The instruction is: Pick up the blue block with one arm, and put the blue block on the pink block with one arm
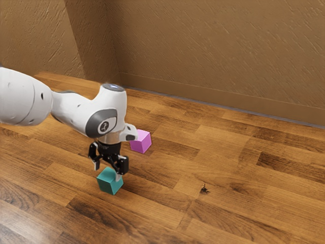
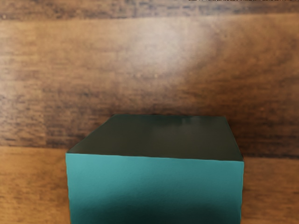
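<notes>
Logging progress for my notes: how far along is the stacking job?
Done: the open black two-finger hand is lined up just above the teal-blue cube. In hand: the grasp itself, not yet made. Left: grip, lift, and set it on the pink cube, which sits apart on the wooden table.

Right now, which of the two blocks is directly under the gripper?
The blue-green block, just beneath the open gripper. The pink block stands apart from it, farther back on the wooden surface.
</notes>
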### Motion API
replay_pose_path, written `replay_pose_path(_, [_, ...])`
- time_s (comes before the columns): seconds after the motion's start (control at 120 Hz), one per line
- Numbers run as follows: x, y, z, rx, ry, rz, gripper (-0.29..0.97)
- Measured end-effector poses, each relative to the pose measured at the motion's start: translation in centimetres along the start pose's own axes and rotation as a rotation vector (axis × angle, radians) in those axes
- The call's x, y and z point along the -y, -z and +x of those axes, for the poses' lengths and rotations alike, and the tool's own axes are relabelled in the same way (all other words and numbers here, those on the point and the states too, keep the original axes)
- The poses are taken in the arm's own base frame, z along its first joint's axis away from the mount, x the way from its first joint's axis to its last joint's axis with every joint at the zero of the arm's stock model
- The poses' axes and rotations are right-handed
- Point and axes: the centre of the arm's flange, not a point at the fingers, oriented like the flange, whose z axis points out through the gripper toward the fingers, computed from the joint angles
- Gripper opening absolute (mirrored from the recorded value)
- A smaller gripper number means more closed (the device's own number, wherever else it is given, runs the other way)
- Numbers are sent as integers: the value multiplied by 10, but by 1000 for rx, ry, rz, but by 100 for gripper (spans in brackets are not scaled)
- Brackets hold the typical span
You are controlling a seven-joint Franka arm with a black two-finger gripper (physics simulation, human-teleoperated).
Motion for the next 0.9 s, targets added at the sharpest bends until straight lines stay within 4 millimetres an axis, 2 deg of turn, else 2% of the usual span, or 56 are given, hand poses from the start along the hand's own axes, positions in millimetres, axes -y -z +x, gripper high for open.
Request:
replay_pose_path(0.283, [-2,-31,9,19,-1,3,68])
replay_pose_path(0.633, [-8,-43,9,28,2,-19,68])
replay_pose_path(0.758, [-9,-45,10,31,8,-27,58])
replay_pose_path(0.9, [-10,-42,10,25,9,-30,56])
